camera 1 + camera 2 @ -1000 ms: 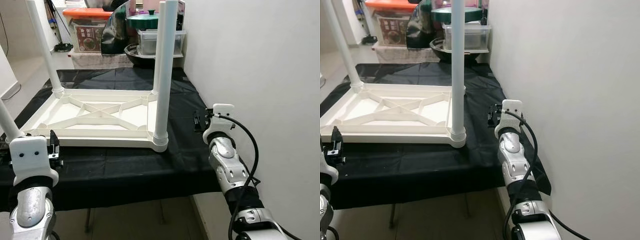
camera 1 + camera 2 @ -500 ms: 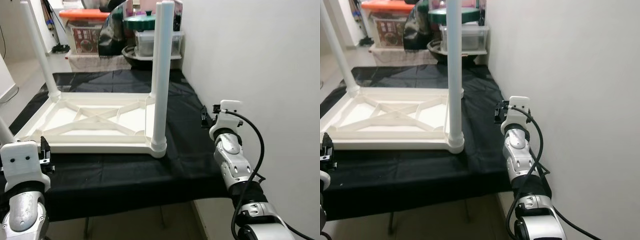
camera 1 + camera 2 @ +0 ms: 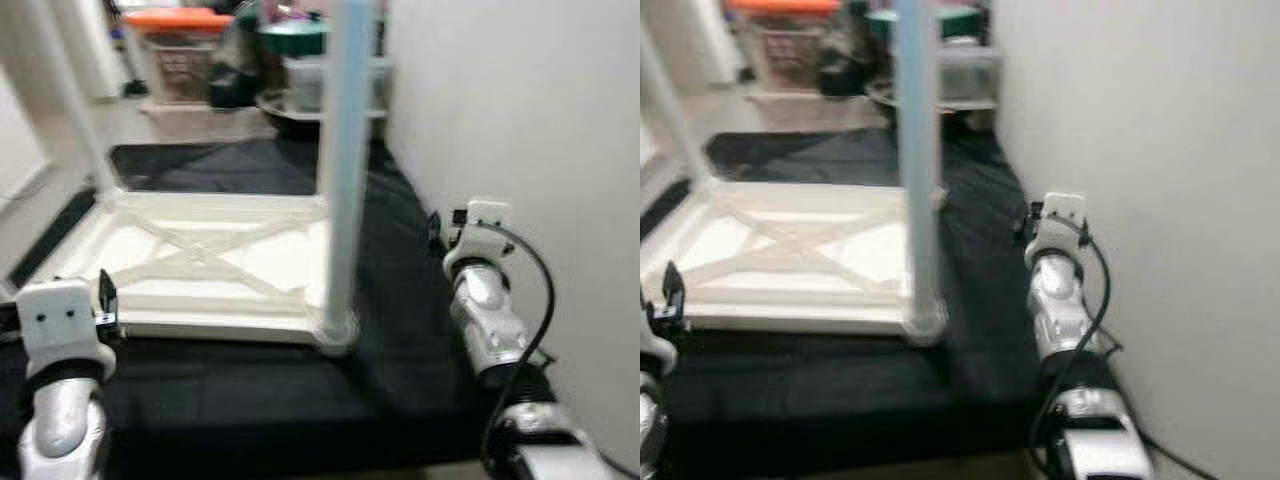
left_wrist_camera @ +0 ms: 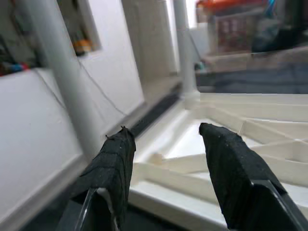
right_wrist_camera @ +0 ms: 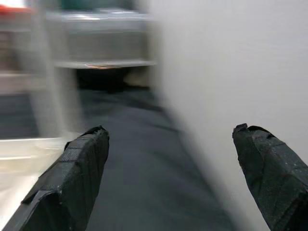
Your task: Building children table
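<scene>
With the head view now blurred and swung since a moment ago, the upturned children's table (image 3: pixel 200 265) sits unmoved on the black-draped desk (image 3: pixel 400 260), while the left gripper (image 4: pixel 166 159) and right gripper (image 5: pixel 168 168) hover spread and empty, so assembly pauses.

The view has blurred and closed in on the upturned table (image 3: pixel 200 260); nothing itself moved.

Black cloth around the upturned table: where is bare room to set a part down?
Bare black cloth lies along the near edge before the upturned white table, and in a strip between its near leg and the wall. The far end, by the storage boxes, is crowded.
</scene>
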Motion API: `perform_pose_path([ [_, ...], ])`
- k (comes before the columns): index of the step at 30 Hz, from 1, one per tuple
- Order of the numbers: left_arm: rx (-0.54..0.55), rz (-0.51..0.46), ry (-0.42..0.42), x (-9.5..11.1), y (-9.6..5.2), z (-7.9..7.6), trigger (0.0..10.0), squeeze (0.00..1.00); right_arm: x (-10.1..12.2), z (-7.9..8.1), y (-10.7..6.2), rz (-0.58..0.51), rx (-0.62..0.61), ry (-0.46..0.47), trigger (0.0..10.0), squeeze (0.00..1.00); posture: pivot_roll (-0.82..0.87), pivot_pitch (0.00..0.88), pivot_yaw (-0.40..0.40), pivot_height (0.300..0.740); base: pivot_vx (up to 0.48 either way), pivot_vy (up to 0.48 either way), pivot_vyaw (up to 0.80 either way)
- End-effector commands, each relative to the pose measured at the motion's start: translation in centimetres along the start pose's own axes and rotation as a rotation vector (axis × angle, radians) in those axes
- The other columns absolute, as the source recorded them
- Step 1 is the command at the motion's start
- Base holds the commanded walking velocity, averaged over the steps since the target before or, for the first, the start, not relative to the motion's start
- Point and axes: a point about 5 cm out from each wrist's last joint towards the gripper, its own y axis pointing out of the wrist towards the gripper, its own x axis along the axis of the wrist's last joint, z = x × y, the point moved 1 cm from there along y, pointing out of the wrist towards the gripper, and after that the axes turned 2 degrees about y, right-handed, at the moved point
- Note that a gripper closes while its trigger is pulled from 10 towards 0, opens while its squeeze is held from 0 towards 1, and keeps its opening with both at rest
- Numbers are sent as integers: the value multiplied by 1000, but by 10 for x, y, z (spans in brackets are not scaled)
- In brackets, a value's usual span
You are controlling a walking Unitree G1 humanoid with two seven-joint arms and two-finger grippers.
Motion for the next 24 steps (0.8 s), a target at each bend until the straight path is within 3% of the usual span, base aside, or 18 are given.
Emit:
perform_pose_path([
  [1,-35,-10,-19,3,-1,-8,10000,0,0,-26,0,-4,-73,-25,10000,0,20,17,-35,740,0,0,0],
  [10,-51,-22,-31,6,-2,-11,10000,0,5,-29,3,-17,-80,-17,10000,0,18,19,-35,740,0,0,0],
  [14,-52,-20,-34,6,-2,-12,10000,0,4,-24,5,-1,-25,29,10000,0,18,19,-35,740,0,0,0],
  [16,-75,-14,-47,5,-3,-15,10000,0,3,-14,7,20,87,89,10000,0,18,19,-35,740,0,0,0],
  [17,-75,-14,-47,5,-3,-15,10000,0,3,-14,7,20,87,89,10000,0,18,19,-35,740,0,0,0],
  [19,-186,19,-101,-1,-8,-28,10000,0,1,-9,11,58,228,108,10000,0,19,15,-35,740,0,0,0],
  [20,-186,19,-101,-1,-8,-28,10000,0,1,-9,11,58,228,108,10000,0,19,15,-35,740,0,0,0],
  [24,-319,56,-123,-9,-21,-46,10000,0,8,-36,21,88,316,6,10000,0,18,16,-30,740,0,0,0],
])
